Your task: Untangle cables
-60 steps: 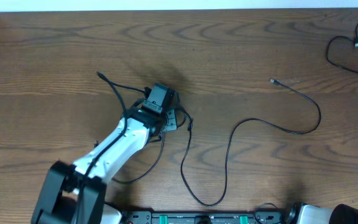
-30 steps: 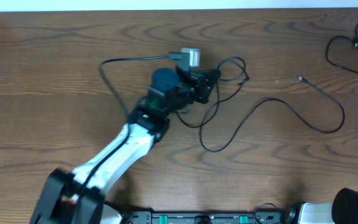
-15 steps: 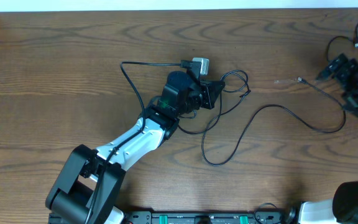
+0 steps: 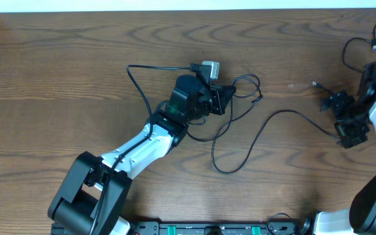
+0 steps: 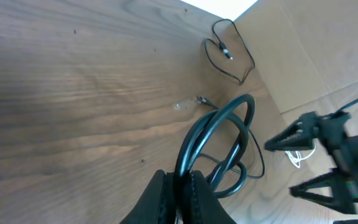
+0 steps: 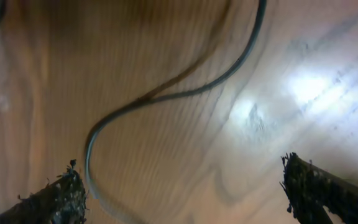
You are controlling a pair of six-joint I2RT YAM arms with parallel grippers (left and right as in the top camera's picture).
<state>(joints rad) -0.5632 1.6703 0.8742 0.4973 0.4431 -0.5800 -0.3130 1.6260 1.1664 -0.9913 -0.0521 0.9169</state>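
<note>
In the middle of the table my left gripper (image 4: 220, 98) is shut on a bunch of black cable loops (image 4: 243, 88). The left wrist view shows the fingers (image 5: 166, 193) pinched on the looped black cable (image 5: 219, 124). From that bunch one black cable (image 4: 266, 121) trails down, then right, to a small plug end (image 4: 315, 83). A grey-white camera is mounted on the left gripper. My right gripper (image 4: 343, 119) stands open above the right part of this cable. In the right wrist view the cable (image 6: 166, 93) curves over the wood ahead of the wide-apart fingertips (image 6: 64, 193).
A separate thin black cable (image 4: 361, 55) lies coiled at the table's far right corner, also in the left wrist view (image 5: 229, 53). A white wall edge (image 4: 188, 5) runs along the back. The arm bases (image 4: 207, 228) stand at the front edge.
My right arm has come from the far right corner toward the front and left, over the trailing cable, with jaws wide. The left arm and its cable loops have stayed put over the last half second.
</note>
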